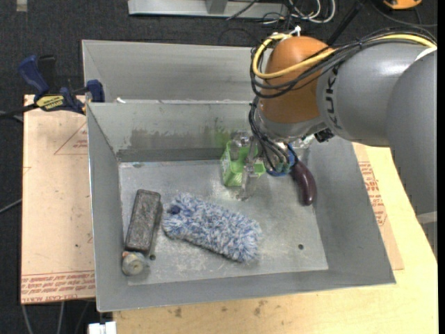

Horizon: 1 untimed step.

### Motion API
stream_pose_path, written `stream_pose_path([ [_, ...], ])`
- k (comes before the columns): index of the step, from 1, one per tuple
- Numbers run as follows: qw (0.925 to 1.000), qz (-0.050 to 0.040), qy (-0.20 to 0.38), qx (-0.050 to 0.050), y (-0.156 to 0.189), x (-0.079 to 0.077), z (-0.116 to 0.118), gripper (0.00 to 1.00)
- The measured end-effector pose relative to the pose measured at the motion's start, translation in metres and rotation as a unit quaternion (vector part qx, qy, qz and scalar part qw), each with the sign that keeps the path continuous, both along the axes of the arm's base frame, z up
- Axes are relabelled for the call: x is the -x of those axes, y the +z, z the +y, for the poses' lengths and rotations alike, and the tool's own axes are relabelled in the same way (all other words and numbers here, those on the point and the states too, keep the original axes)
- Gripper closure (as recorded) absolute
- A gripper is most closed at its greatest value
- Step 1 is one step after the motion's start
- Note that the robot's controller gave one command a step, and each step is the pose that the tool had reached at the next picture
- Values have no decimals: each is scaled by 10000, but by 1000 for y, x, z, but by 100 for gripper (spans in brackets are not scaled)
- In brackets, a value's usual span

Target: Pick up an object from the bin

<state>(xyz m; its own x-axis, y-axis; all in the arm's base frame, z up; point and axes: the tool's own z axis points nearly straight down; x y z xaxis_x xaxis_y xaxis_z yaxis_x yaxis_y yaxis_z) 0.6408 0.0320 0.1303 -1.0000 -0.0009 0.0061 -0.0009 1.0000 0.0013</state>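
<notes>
My gripper (245, 178) hangs below the orange dome, near the back of the bin and right of its middle. A light green, crumpled-looking thing (232, 163) sits right against the gripper's left side, partly hidden by it. Whether it is gripped I cannot tell. A dark purple, elongated thing (304, 184) lies just to the right of the gripper on the bin floor.
A blue and white fluffy duster head lies in the middle front of the bin (213, 227). A dark grey-brown block (142, 218) lies at the left, with a small round grey piece (134, 264) at its near end. The arm covers the bin's right rear.
</notes>
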Motion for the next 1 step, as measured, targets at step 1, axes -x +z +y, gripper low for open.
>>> stream_pose_path([
  [1, 10000, -39, -2, -1, 5, -2, 0, 0],
])
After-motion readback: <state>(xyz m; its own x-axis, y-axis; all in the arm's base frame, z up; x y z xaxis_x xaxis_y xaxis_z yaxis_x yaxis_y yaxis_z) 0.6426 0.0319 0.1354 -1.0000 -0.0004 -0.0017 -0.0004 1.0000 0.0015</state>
